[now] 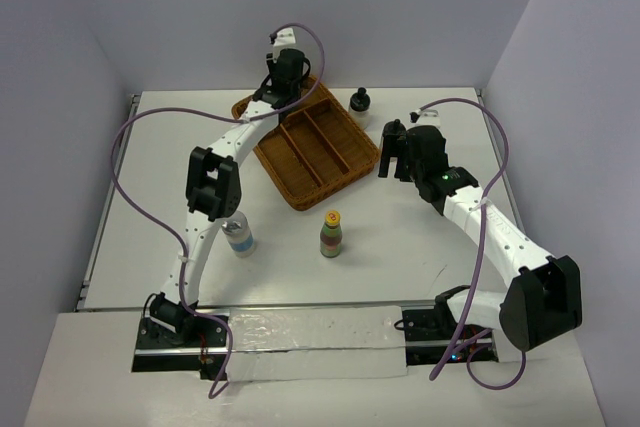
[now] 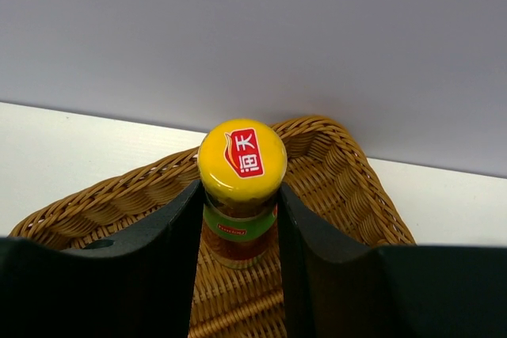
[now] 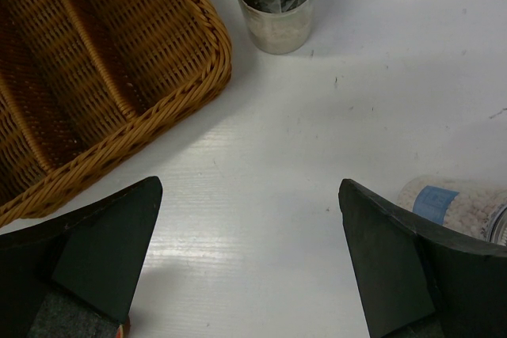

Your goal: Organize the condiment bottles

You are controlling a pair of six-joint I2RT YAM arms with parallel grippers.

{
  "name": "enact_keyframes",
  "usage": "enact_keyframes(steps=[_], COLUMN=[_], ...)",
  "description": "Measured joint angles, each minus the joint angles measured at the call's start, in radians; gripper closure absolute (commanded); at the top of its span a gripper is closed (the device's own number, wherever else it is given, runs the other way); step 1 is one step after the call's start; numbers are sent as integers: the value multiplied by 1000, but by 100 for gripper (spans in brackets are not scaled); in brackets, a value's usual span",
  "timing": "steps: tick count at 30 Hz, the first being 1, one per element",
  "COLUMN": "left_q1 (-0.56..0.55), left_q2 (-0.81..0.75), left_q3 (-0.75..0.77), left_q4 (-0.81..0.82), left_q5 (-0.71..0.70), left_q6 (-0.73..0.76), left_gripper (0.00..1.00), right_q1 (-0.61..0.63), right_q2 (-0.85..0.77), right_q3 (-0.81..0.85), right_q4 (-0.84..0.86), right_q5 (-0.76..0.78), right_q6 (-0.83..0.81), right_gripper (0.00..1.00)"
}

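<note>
left pincer [image 2: 240,194]: opening around a yellow-capped bottle [image 2: 242,160], upright inside the basket [image 2: 337,156] at its far end; its lower half shows between the fingers
right pincer [image 3: 249,187]: spread wide, empty, just off the basket's right side
black-capped bottle [image 3: 277,5]: on the surface [image 3: 356,100] by the basket's far right corner, cap cropped
blue-label bottle [image 3: 447,202]: right of the basket, half behind a finger, looks tipped over
second yellow-capped bottle [image 1: 331,234]: upright, near side of the basket
</note>
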Motion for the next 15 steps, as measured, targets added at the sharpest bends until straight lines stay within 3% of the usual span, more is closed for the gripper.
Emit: enact_keyframes(steps=[9,15], left_q1=[-2,-5], left_q2=[-1,-9], left_q3=[-50,-56], left_q4=[57,55], left_q5=[28,38], left_q6=[-19,-28], left_gripper=[11,7], right_q1=[0,0], right_q2=[0,0], right_q3=[0,0], right_q4=[0,0], right_q5=[0,0], right_q6=[0,0], right_gripper=[0,0])
